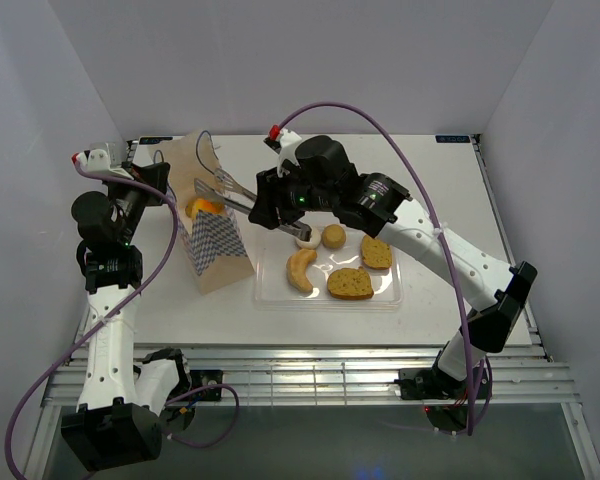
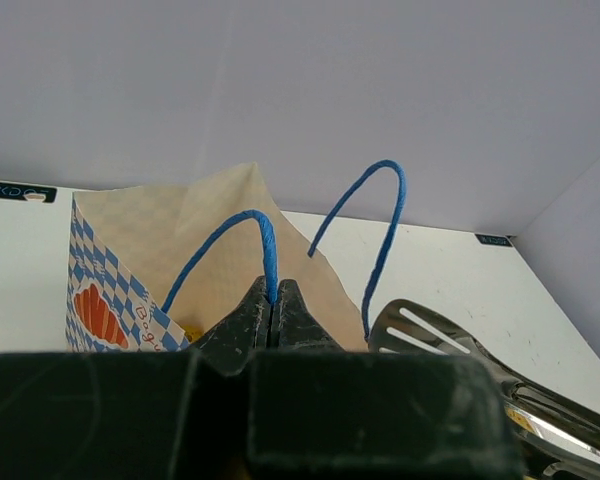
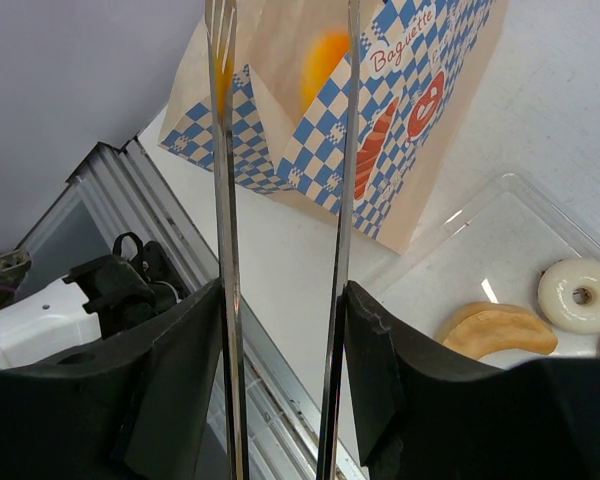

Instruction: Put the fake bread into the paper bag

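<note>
This is a robot test cell in a lab. A white table (image 1: 450, 190) is boxed in by plain pale walls (image 1: 280, 60) on the left, right and far sides. A left arm (image 1: 108, 330) and a right arm (image 1: 450, 255) are bolted at the near edge, beside a frame of bare metal rails (image 1: 320, 378). Purple cables (image 1: 332, 105) loop loosely from the arms. The goods on the table are staged props: toy bread (image 1: 350, 283) in a clear tray (image 1: 272, 290), a chequered paper bag (image 1: 215, 250) and steel tongs (image 1: 225, 190).
</note>
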`<state>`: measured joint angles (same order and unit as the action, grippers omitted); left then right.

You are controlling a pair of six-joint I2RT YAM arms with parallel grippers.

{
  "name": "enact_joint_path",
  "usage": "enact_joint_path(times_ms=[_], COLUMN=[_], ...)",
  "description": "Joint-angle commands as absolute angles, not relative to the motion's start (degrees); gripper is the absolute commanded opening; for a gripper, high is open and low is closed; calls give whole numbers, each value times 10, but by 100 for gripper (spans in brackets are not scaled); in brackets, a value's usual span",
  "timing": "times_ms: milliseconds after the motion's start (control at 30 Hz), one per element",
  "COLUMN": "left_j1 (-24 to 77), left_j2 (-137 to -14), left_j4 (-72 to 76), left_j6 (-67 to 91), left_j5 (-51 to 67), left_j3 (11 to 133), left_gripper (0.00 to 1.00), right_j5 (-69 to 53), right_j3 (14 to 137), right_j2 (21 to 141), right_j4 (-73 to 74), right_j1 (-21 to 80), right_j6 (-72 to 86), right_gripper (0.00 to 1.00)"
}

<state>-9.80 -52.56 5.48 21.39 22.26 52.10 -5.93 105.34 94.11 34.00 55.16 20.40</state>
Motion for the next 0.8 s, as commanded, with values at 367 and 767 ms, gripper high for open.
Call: enact_joint_path(times_ms=[367,767], left_j1=[-99,-99], left_j2=[-515,-519], left_j4=[50,47], left_j6=[203,202], left_j5=[200,190], left_j3=[521,521], left_gripper=[0,0], right_j5=[-39,-18], right_j3=[1078,936], right_j2=[896,759], right_j4=[330,323], right_j1=[553,550], right_j6=[187,197], right_gripper=[55,53])
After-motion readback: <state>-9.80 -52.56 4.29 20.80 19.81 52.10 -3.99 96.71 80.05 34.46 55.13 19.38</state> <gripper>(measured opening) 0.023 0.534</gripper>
